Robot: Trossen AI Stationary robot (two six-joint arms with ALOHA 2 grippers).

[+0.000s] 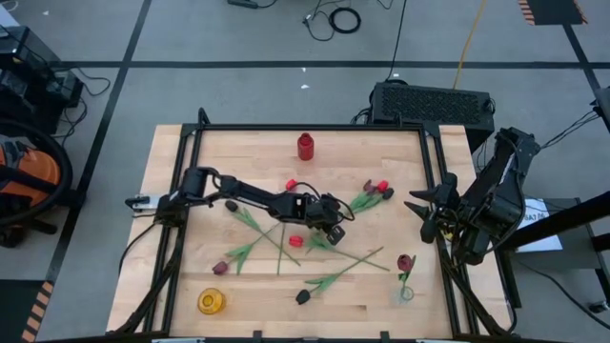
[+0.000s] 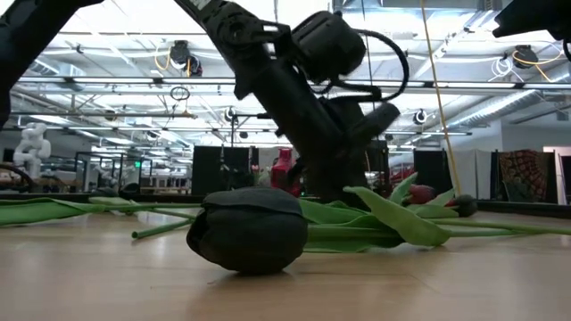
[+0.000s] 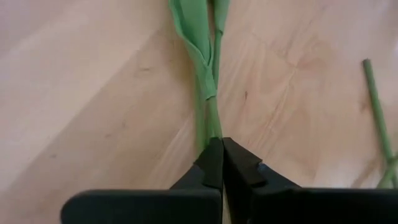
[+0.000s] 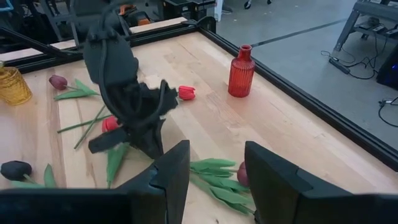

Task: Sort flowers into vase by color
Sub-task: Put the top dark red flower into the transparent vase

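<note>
The table (image 1: 172,162) is carrying tulips scattered across its middle and near half, with 3 vases on it: a red vase (image 1: 305,146) at the far edge, a yellow vase (image 1: 211,301) at the near left, and a clear vase (image 1: 407,292) holding 1 maroon tulip (image 1: 405,261) at the near right. The left tool (image 1: 333,232) is reaching down at mid-table, its fingers (image 3: 214,163) pressing together on a green stem (image 3: 213,121). The right tool (image 1: 420,209) is waiting over the table's right side, fingers spread and holding nothing.
</note>
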